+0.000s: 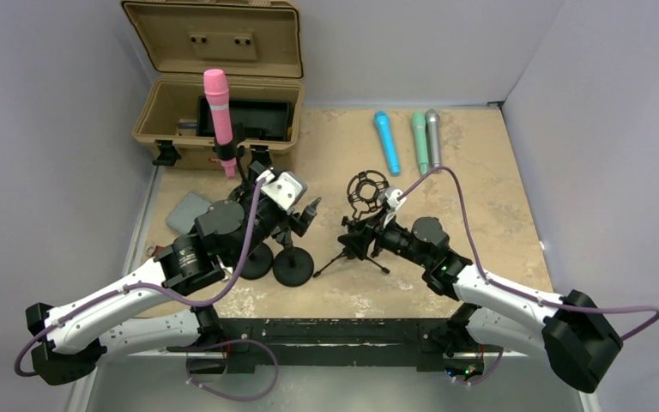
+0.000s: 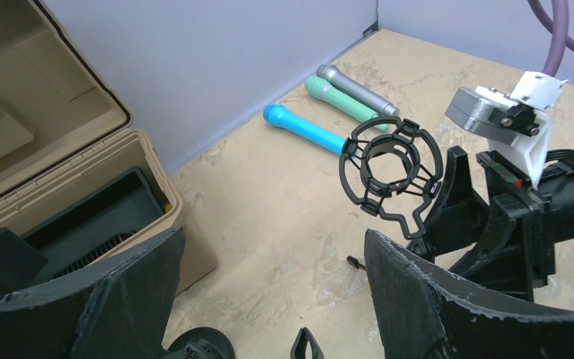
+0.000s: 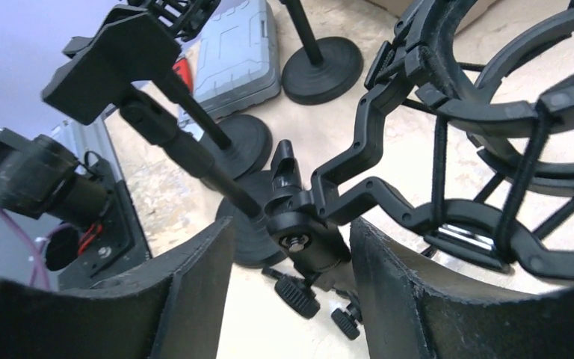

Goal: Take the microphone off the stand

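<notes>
The pink microphone (image 1: 217, 107) stands upright in a black stand (image 1: 228, 160) just in front of the tan case; neither wrist view shows it. My left gripper (image 1: 307, 213) (image 2: 273, 238) hangs open over bare table to the microphone's right, with nothing between its fingers. My right gripper (image 1: 356, 242) (image 3: 291, 226) straddles the swivel joint (image 3: 303, 239) of a small tripod stand that carries an empty black shock mount (image 1: 367, 190) (image 2: 359, 149) (image 3: 448, 112). Its right finger lies against the joint, and a gap shows on the left side.
The tan case (image 1: 214, 86) stands open at the back left. Blue (image 1: 386, 142), green (image 1: 419, 140) and grey (image 1: 433, 133) microphones lie at the back. Two round-base stands (image 1: 293, 266) (image 1: 257, 262) and a grey box (image 1: 190, 210) sit under my left arm. Walls enclose three sides.
</notes>
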You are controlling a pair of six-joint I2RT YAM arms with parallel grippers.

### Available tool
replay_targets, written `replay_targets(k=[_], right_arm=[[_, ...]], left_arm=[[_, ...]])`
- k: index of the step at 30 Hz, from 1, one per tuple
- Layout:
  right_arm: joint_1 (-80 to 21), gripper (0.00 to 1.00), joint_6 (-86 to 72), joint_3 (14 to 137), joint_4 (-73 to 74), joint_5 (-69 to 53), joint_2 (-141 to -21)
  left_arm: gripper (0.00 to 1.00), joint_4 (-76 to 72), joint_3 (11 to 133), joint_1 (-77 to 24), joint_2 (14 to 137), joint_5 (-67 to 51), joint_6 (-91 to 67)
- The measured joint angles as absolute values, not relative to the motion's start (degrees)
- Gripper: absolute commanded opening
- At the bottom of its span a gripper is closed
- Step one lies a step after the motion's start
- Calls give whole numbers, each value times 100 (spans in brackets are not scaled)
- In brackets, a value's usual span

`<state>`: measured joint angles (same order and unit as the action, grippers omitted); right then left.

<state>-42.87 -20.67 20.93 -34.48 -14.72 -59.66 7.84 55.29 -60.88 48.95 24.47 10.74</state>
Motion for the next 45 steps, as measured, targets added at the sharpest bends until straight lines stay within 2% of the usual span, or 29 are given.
replay_targets(k=[2,6,9,20,29,39,45], right_arm=[[-4309,57,-2147,2075,-3148,-1446,-5701],[-4313,72,-2314,2069,-2589,-1302,-5085],[-4316,79,-2475,2069,-2305,-1186,-4945],[-4329,81,-3267,2735,-174,-191,-4525],[-4338,82,-3520,3205,545,530,-3686],[-4338,81,-3336,3470,731,720,-3321],[-4338,81,-3249,3476,781,799,-3013]], left_arm=[[87,784,5529,-6088,4904,2447,1074],[87,784,5529,-6088,4932,2447,1074],[87,786,5529,-6088,4956,2447,1074],[89,781,5529,-6088,4882,2727,1225],[99,801,5621,-5951,4757,3446,1367],[100,1575,6746,-4084,4818,3957,499],[100,2292,7758,-2392,5231,3223,-464]])
